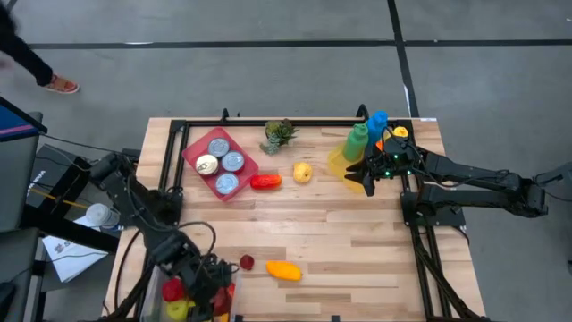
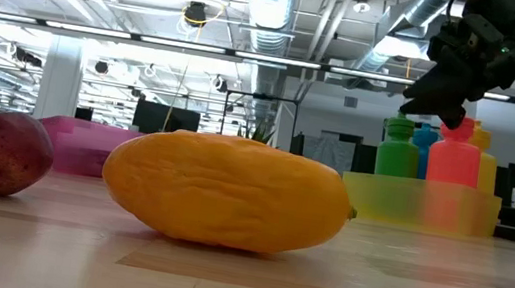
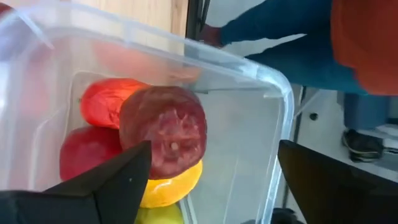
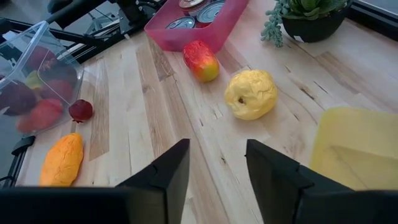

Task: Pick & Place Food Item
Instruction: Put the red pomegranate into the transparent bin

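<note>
The left gripper hangs over the clear plastic bin at the table's seven-o'clock corner, its fingers spread wide with nothing between them; a dark red pomegranate lies in the bin just below, on top of red and yellow fruit. The right gripper, at about two o'clock, has its fingers parted and empty, held above the wood beside the yellow tray of bottles. The orange mango lies on the table at six o'clock, long axis running nine to three, its pointed end toward three. A small red fruit sits just beside it at nine o'clock. Only the left wrist view shows the bin's contents clearly; only the right wrist view shows the yellow apple's dimple; the low view best shows the mango's wrinkled skin.
</note>
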`<state>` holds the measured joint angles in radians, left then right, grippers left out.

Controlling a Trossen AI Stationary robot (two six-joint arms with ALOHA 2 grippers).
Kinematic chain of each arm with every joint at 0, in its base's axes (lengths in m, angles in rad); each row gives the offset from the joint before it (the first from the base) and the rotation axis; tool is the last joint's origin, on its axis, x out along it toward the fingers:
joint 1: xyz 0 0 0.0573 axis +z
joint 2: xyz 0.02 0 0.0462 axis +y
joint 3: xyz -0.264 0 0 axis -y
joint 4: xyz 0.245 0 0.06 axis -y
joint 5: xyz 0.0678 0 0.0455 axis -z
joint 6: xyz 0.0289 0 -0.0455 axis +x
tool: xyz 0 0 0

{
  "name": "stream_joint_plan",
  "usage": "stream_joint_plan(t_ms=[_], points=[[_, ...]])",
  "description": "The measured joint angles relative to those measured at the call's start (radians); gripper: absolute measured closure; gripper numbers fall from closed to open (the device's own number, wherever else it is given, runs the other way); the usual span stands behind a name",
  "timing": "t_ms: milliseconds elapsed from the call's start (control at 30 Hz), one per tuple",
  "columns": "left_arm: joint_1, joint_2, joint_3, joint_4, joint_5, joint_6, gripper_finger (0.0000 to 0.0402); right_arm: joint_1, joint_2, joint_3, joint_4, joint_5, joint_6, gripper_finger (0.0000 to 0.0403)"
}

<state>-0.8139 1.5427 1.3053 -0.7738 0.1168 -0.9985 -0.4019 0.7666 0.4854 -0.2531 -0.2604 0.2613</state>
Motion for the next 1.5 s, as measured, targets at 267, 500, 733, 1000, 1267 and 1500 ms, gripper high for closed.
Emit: stream_joint_plan(t_ms=[267,500,733,1000,1267,1500], points=[[0.15,-0.117,0.0,0.001,0.098,0.035,0.0046,0.0,0.0,0.0,0.0,0.0,-0.002,0.0208],[0.342,-0.297,0.0,0.002,-0.064,0.186,0.0051,0.0,0.0,0.0,-0.001,0.0,-0.007,0.0195],[0.58,-0.319,0.001,-0.001,-0.223,0.475,0.0051,0.0,0.0,0.0,-0.001,0.0,-0.007,0.0197],[0.74,-0.194,0.0,-0.026,-0.161,0.553,0.0051,0.0,0.0,0.0,-0.002,0.0,-0.007,0.0197],[0.783,-0.04,0.0,-0.022,-0.161,0.542,0.0051,0.0,0.0,0.0,-0.002,0.0,-0.007,0.0198],[0.783,0.057,0.0,-0.018,-0.16,0.489,0.0051,0.0,0.0,0.0,-0.001,0.0,-0.008,0.0198]])
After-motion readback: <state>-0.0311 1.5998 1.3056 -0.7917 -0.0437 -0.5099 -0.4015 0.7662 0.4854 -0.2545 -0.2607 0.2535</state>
